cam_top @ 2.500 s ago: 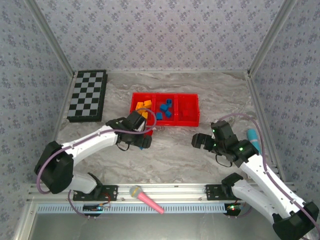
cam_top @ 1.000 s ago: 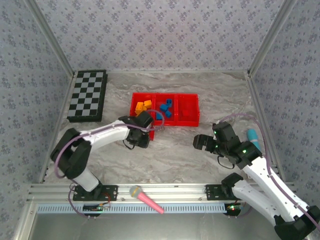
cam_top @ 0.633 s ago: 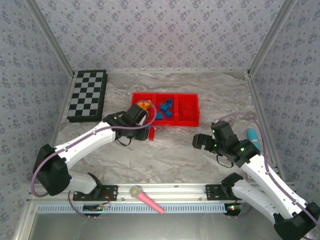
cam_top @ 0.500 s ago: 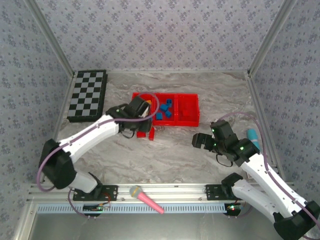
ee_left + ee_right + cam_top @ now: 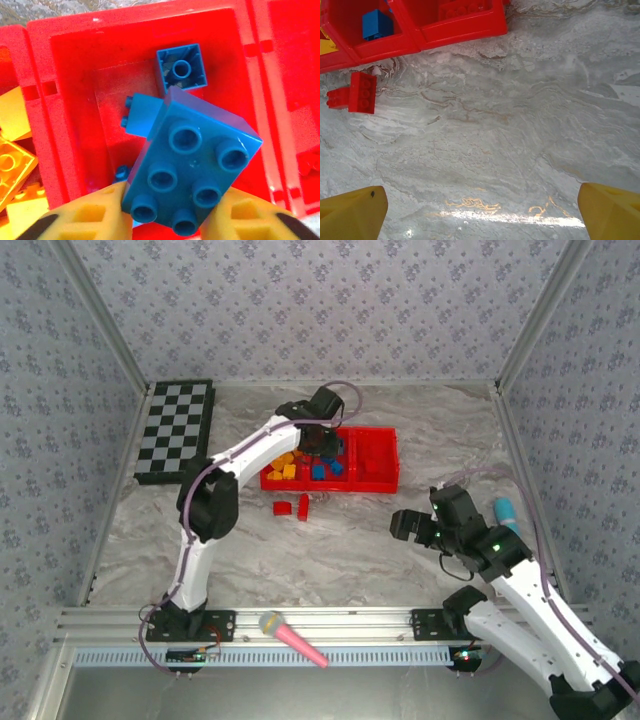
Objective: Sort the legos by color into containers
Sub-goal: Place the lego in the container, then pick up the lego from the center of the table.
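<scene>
My left gripper hangs over the middle compartment of the red tray. It is shut on a blue six-stud lego, held tilted between the yellow fingers. Below it lie more blue legos in the middle compartment. Orange-yellow legos fill the left compartment and red ones lie in the right. Two red legos sit on the table just in front of the tray, also seen as red legos in the right wrist view. My right gripper is open over bare table, its fingers wide apart.
A black-and-white checkerboard lies at the back left. A pink microphone toy rests on the front rail. A teal object lies by the right wall behind my right arm. The marbled table is bare under my right gripper.
My left arm has swung from the tray's near left edge up and over the middle compartment with the blue lego. The two red legos now show uncovered. The right arm barely moved.
</scene>
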`<state>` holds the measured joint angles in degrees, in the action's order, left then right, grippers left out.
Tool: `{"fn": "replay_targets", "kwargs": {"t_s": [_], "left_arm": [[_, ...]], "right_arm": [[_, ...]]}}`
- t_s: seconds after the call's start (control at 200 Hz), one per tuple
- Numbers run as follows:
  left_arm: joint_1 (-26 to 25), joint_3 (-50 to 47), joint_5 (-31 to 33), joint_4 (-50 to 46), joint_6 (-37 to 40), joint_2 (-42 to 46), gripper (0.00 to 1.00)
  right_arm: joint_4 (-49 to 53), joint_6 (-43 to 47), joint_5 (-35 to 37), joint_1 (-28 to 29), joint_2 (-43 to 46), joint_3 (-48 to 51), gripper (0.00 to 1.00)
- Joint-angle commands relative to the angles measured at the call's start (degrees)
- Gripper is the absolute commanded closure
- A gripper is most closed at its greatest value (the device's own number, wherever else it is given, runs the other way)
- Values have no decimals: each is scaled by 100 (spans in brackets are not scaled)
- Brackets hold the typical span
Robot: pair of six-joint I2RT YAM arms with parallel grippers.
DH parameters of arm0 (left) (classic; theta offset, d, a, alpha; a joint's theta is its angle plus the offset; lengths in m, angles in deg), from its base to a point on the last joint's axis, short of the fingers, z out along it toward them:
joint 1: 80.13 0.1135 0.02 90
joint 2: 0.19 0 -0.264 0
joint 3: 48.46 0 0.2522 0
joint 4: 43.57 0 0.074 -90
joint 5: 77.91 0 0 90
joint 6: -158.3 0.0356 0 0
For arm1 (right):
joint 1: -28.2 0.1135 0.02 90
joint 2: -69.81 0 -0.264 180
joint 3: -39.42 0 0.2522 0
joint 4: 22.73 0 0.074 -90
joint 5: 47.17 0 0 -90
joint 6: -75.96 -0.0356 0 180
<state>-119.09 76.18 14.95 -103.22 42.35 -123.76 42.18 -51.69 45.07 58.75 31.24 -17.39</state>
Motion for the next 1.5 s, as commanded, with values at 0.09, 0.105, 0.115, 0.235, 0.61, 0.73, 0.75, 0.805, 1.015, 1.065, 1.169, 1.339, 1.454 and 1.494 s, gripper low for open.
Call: {"fn": "replay_targets", "kwargs": {"t_s": [0.09,0.105,0.115,0.235,0.61,0.73,0.75,0.805,1.015,1.065,1.169,1.339,1.454,1.494], "left_arm": [[-11,119,-288,-131,-23,286,27],[-15,119,-267,-116,-24,334,26],[-15,44,-261,-103,-17,373,25],[-15,-226,-61,-128,45,860,14],[-289,-3404,605,812,-823,3347,13],[-480,-4423,617,1381,-1238,3685,16],[-512,-4525,615,1446,-1290,3685,16],[-607,-4726,576,1601,-1370,3612,17],[-784,-4645,611,1727,-1480,2953,24],[-789,-4573,605,1746,-1483,2777,28],[-796,-4434,585,1786,-1474,2425,32],[-788,-4184,654,1703,-1515,1953,38],[-783,-4016,652,1664,-1516,1730,43],[-793,-3950,667,1613,-1518,1653,44]], "right_arm": [[328,115,69,-118,175,-102,0],[319,113,69,-123,163,-99,0],[310,116,60,-124,158,-92,0],[167,102,-26,-145,13,-63,0],[-345,48,-56,-145,-218,47,0],[-463,4,-161,-112,-350,72,0],[-473,-1,-161,-108,-359,66,0],[-500,-14,-139,-86,-377,61,0],[-504,-75,-95,-6,-392,52,0],[-473,-72,-78,2,-390,53,0],[-415,-68,-40,19,-346,51,0],[-368,-65,-12,21,-291,94,0],[-353,-61,-13,16,-274,96,0],[-351,-65,-1,21,-266,95,0]]}}
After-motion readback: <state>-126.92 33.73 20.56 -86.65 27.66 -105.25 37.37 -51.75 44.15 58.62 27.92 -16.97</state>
